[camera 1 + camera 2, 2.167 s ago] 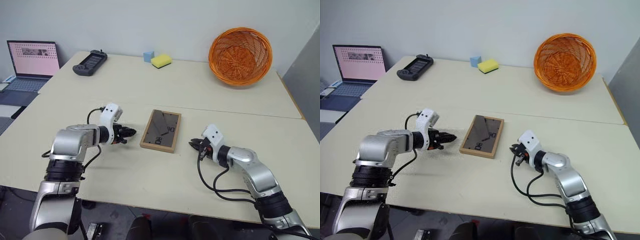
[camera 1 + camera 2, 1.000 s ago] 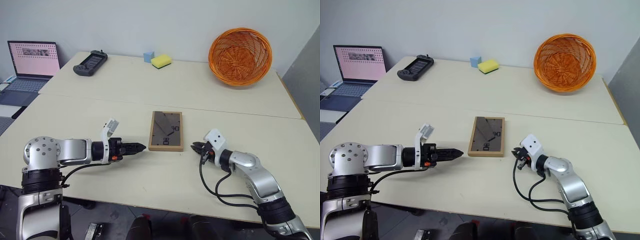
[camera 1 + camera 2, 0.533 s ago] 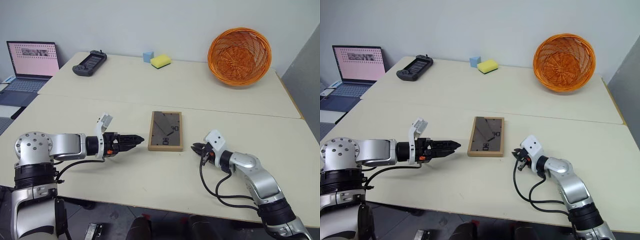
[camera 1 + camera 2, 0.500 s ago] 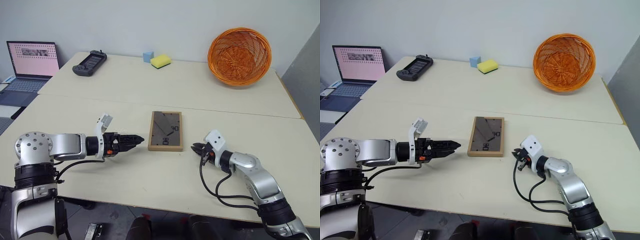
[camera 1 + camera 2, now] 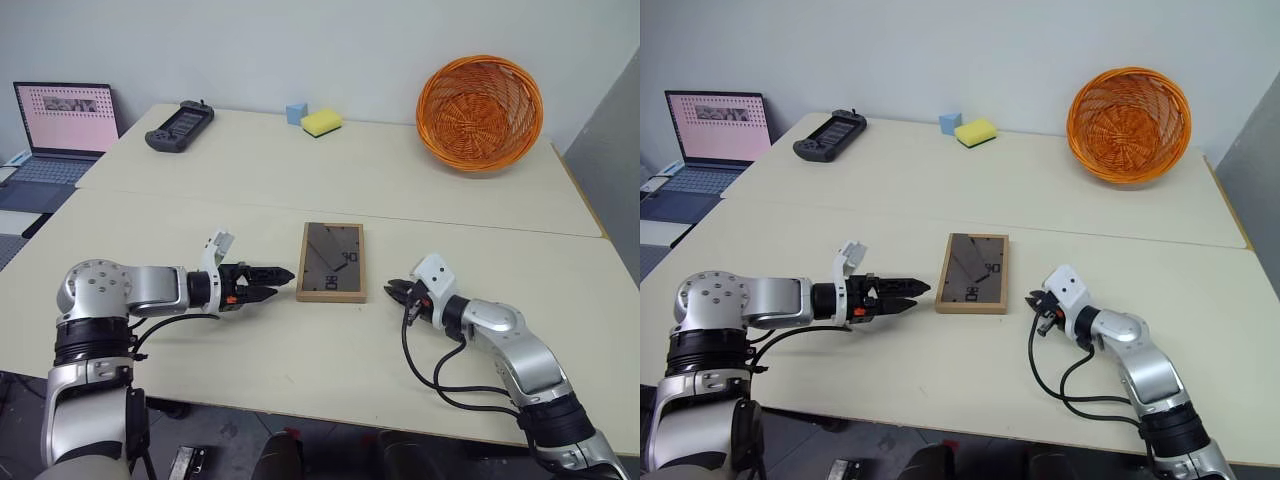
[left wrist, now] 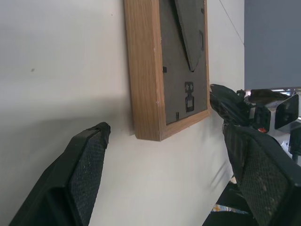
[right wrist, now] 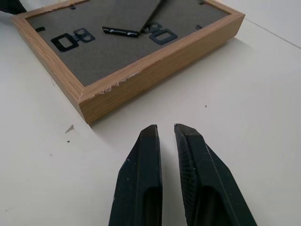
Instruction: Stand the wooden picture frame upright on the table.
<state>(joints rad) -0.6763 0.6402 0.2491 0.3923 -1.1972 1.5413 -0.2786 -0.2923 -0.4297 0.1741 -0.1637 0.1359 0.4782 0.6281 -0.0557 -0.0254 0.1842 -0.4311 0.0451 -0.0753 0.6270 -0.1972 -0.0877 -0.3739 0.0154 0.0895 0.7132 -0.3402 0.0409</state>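
Nearest us, the left gripper (image 5: pixel 283 276) sits low over the large pale cream desk (image 5: pixel 330 170) with its black fingers (image 6: pixel 87 162) spread wide and released, tips just beside the frame's near left corner, not touching. Opposite, the right gripper (image 5: pixel 391 289) has its fingers (image 7: pixel 153 155) clenched on nothing, close to the frame's right corner. Between them lies the small rectangular light-wood picture frame (image 5: pixel 332 261), flat and face down, dark grey back and folded stand showing. So nothing is lifted yet: gripping, raising and propping it upright all remain. Beyond, an orange woven basket (image 5: pixel 481 100) waits at the far edge.
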